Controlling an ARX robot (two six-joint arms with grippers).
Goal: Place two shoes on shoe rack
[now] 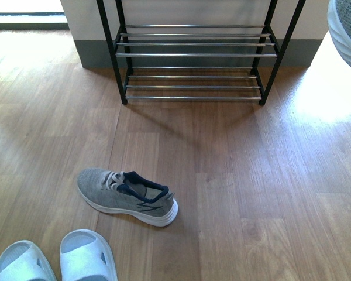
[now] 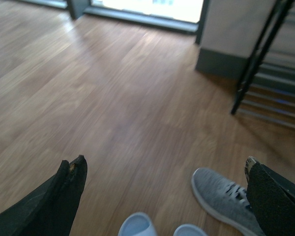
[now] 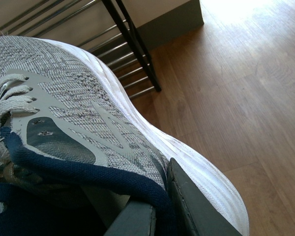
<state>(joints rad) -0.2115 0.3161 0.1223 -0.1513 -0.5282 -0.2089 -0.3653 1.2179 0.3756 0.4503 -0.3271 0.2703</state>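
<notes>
Currently right gripper (image 3: pixel 160 209) is clamping the held sneaker (image 3: pixel 88 98) at its navy collar near the heel, grey fingers sitting either side of the collar. That sneaker is hanging in the air just right of the rack (image 1: pixel 196 55) in the front view, past its right legs and clear of the bars. Meanwhile left gripper (image 2: pixel 162 169) is hanging with jaws wide apart, gripping nothing, above the floor (image 1: pixel 251 175) well in front of the rack's left end. The second sneaker (image 1: pixel 127 196) is lying upright on its sole on the floor, well in front of the rack, toe pointing left, heel right. Two slides (image 1: pixel 88 257) are sitting side by side on the floor, just beyond the second sneaker on the side away from the rack.
</notes>
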